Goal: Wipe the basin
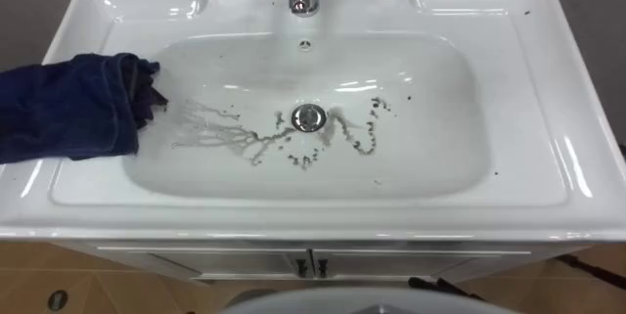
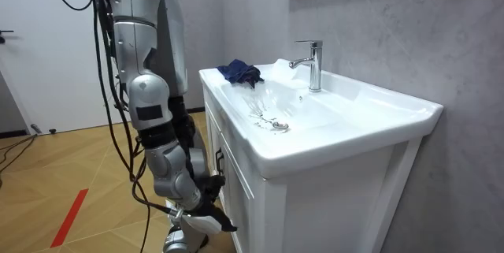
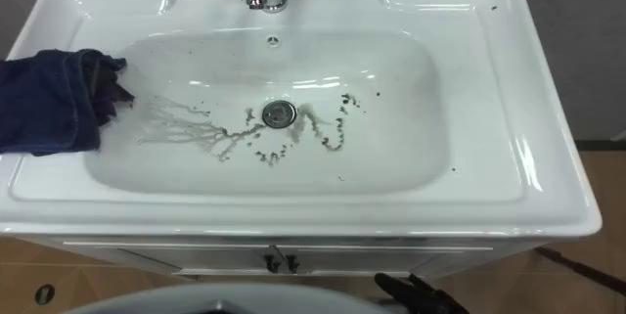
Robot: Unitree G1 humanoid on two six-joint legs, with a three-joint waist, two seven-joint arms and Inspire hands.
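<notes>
White basin point(image 1: 528, 157), grey dirt streaks point(image 1: 210, 133) round the drain point(image 1: 309, 116), blue cloth point(image 1: 68, 104) bunched on left rim, my right hand point(image 2: 203, 212) low beside cabinet point(image 2: 236, 166), fingers loose, holding nothing

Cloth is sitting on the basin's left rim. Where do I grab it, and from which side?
Probably its thick middle on the rim. The blue cloth lies bunched there, standing proud of the flat ledge, while its dark ragged end droops into the basin. Come down from above and the left, so the grasp closes across the folds.
</notes>
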